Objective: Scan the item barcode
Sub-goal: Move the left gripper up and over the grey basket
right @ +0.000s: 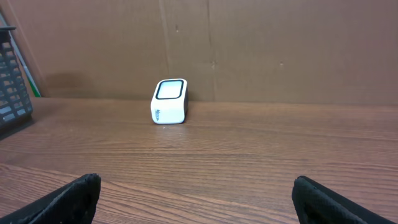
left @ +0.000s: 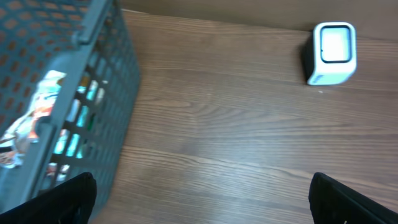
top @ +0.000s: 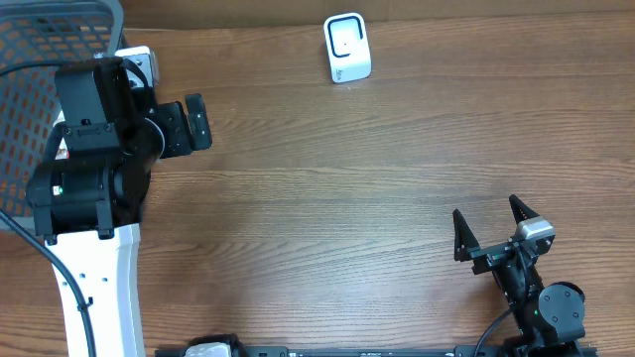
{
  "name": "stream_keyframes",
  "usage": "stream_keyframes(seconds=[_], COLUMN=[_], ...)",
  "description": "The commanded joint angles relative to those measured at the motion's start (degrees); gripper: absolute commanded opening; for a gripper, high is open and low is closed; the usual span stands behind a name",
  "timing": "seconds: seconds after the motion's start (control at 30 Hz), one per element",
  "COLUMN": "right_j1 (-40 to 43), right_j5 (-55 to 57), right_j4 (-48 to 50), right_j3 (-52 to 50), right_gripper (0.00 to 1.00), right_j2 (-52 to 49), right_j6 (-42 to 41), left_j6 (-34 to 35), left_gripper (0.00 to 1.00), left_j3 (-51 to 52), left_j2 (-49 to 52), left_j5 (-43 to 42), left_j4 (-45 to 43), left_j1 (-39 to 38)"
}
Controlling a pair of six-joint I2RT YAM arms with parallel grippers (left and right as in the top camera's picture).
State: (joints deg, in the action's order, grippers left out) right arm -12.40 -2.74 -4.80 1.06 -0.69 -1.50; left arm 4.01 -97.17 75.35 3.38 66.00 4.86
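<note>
A white barcode scanner (top: 347, 48) stands at the back of the wooden table, also in the left wrist view (left: 333, 53) and the right wrist view (right: 169, 101). Colourful packets (left: 37, 118) show through the mesh of a grey basket (top: 40, 50) at the far left; which one is the item I cannot tell. My left gripper (top: 186, 125) hangs open and empty just right of the basket, its fingertips (left: 68, 199) wide apart over bare wood. My right gripper (top: 491, 226) rests open and empty at the front right, facing the scanner.
The basket wall (left: 93, 81) stands close to the left gripper's left side. A cardboard panel (right: 249, 50) backs the table behind the scanner. The left arm's white base (top: 99, 288) stands at the front left.
</note>
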Motion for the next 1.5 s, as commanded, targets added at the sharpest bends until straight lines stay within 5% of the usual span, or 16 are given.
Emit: stream_keyframes(seconds=[0.0,1.47], right_j1=[0.22,0.22], right_j5=[0.09,0.09], right_j4=[0.15,0.15], right_j3=[-0.59,-0.59], right_gripper=[1.00,1.00], right_j2=[0.52,0.52], right_j6=[-0.24,-0.24], left_j6=[-1.29,-5.73], left_gripper=[1.00,1.00], left_j3=[-1.64,-1.62], left_j2=[0.20,1.62], left_j5=[5.55,6.25], left_j4=[-0.17,-6.51], left_j1=[-0.33,-0.33])
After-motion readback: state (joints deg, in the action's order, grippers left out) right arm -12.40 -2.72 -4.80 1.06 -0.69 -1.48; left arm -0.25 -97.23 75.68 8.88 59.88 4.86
